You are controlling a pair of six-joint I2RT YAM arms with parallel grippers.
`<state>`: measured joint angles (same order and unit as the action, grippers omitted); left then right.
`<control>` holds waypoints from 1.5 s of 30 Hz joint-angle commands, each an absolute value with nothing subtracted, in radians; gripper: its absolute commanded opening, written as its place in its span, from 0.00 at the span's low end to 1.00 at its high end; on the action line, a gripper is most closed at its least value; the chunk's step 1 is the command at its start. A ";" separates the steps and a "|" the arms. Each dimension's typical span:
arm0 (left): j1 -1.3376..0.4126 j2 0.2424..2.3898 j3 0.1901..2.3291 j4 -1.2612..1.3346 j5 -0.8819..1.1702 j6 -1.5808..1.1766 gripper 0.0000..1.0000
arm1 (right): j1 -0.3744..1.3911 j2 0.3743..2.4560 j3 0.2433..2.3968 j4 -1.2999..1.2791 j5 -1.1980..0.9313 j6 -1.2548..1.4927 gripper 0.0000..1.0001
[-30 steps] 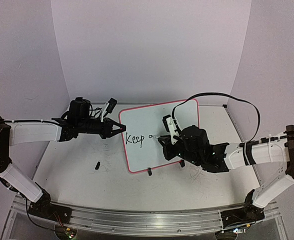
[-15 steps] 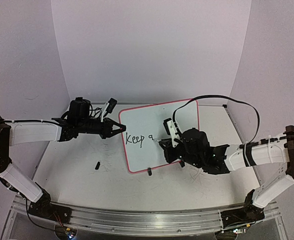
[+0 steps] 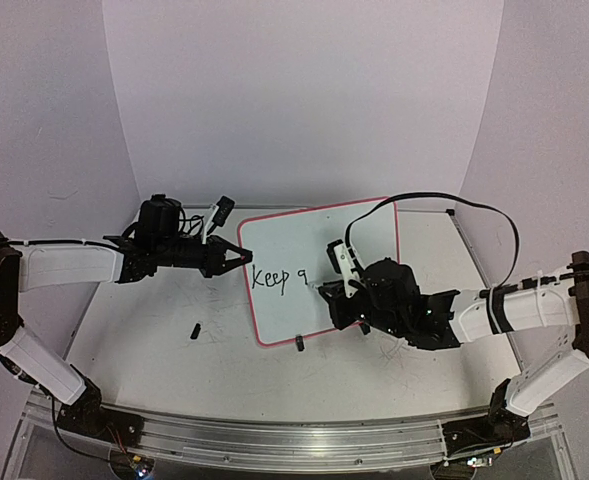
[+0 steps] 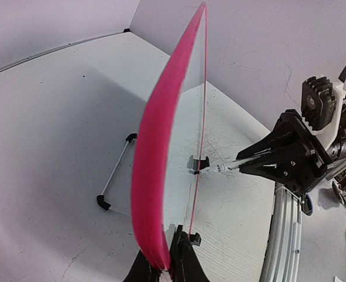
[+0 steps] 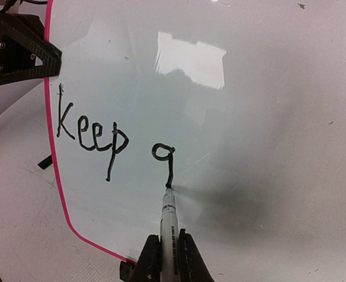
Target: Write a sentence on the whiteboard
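At the left edge of the whiteboard (image 3: 309, 235), the outstretched left gripper (image 3: 245, 257) pinches it; the right gripper (image 5: 168, 249), wrist angled leftward, clamps a marker (image 5: 168, 211), tip apparently touching the sentence (image 5: 90, 138).

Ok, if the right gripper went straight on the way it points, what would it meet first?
The whiteboard. The right gripper is shut on the marker, whose tip touches the board face at the tail of the g, so nothing lies between.
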<state>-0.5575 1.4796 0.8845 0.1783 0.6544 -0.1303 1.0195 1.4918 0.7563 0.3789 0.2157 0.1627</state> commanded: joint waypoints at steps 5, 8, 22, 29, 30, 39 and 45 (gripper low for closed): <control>-0.549 1.470 0.913 0.153 0.527 -0.039 0.00 | 1.022 1.511 0.777 0.387 0.211 0.176 0.00; -0.550 1.470 0.913 0.152 0.526 -0.040 0.00 | 1.022 1.519 0.788 0.398 0.209 0.176 0.00; -0.549 1.477 0.912 0.153 0.523 -0.036 0.00 | 1.023 1.513 0.835 0.430 0.213 0.161 0.00; -0.548 1.469 0.904 0.153 0.514 -0.034 0.00 | 1.010 1.348 0.711 0.467 0.121 0.141 0.00; -0.548 1.468 0.903 0.153 0.513 -0.034 0.00 | 1.003 1.345 0.706 0.468 0.128 0.140 0.00; -0.548 1.462 0.905 0.152 0.508 -0.036 0.00 | 0.989 1.372 0.725 0.473 0.142 0.106 0.00; -0.548 1.472 0.908 0.152 0.515 -0.038 0.00 | 0.989 1.368 0.720 0.473 0.161 0.108 0.00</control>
<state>-0.5575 1.4773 0.8845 0.1753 0.6548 -0.1280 0.9886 1.3651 0.7155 0.4400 0.1432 0.1198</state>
